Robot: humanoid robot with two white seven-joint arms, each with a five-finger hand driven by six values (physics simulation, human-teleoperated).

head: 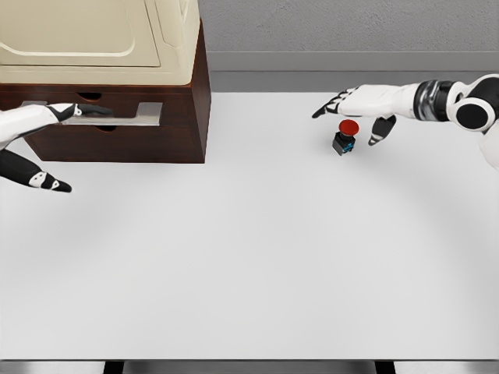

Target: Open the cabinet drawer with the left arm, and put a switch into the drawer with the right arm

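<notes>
A dark brown cabinet (183,117) with a cream top stands at the table's back left. Its drawer front looks flush with the body, and a grey bar handle (125,114) runs across it. My left hand (31,132) reaches in from the left edge with its fingers laid along the handle's left end and its thumb hanging apart below; it is open. A switch (345,136) with a red button cap on a small black base stands at the back right of the table. My right hand (355,109) hovers just above and behind it, fingers spread, thumb to the switch's right, holding nothing.
The white table (249,265) stretches wide in front of both hands. A grey wall runs behind the table's far edge. The cabinet's right side faces the switch across a bare gap.
</notes>
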